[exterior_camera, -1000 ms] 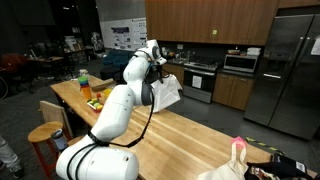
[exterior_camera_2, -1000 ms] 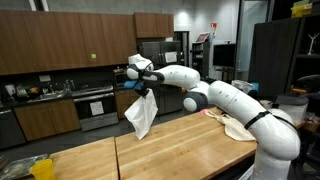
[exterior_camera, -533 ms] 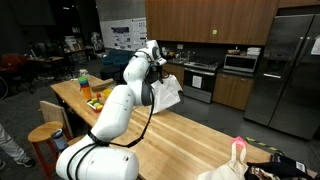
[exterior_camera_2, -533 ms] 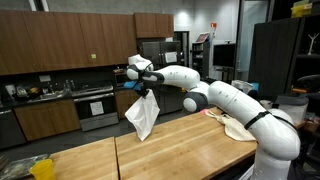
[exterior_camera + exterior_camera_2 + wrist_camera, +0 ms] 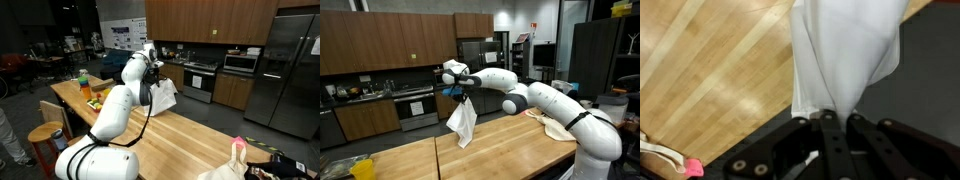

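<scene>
A white cloth hangs in the air from my gripper, well above the wooden table. The fingers are shut on its bunched top edge. In the wrist view the cloth spreads away from my gripper, with the wood of the table far beneath it. In an exterior view the cloth dangles beside the gripper, over the far part of the table.
A second cloth or bag with a pink edge lies on the table's near end. Stacked coloured cups and food stand at the table's other end. A stool is beside the table. Kitchen cabinets, a stove and a fridge line the back.
The arm has shifted a little and lowered slightly, carrying the cloth with it. The cloth hangs about as wide and as bunched as before. The grip is unchanged.
</scene>
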`<state>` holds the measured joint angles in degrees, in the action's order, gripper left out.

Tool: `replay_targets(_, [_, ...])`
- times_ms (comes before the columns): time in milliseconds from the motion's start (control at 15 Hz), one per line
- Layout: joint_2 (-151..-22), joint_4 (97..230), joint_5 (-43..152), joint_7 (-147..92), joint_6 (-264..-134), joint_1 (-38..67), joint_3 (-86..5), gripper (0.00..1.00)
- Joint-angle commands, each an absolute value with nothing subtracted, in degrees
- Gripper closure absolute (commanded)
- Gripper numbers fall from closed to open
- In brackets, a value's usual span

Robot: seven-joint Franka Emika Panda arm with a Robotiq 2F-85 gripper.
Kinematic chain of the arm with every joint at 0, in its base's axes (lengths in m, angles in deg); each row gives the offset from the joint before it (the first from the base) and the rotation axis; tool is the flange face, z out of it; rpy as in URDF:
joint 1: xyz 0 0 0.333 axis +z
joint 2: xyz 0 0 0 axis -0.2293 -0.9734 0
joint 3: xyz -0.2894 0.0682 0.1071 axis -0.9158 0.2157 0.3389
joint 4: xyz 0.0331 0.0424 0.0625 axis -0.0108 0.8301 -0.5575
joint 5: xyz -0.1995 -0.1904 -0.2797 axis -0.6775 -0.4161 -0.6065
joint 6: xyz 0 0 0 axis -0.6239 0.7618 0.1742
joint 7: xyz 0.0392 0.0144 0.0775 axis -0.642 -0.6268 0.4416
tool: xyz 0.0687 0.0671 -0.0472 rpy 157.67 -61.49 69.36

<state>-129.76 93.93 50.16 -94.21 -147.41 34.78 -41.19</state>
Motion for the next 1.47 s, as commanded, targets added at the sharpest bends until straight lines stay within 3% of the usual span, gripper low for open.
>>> replay_targets(0, [-132.09, 89.78, 49.40, -85.09, -141.08, 36.30, -40.26, 0.98])
replay_targets(400, [-129.35, 94.99, 48.86, -67.15, -136.78, 37.33, -40.34, 0.98])
replay_targets(467, [-130.77, 93.55, 49.92, -72.26, -139.15, 37.49, -40.35, 0.93])
replay_targets(733, [-130.77, 93.83, 49.52, -68.47, -137.86, 37.32, -40.38, 0.93])
replay_targets(867, [-131.05, 93.79, 48.79, -67.94, -138.40, 37.84, -40.81, 0.98])
replay_targets(1400, [-133.22, 90.89, 46.54, -43.35, -126.09, 40.63, -40.25, 0.98])
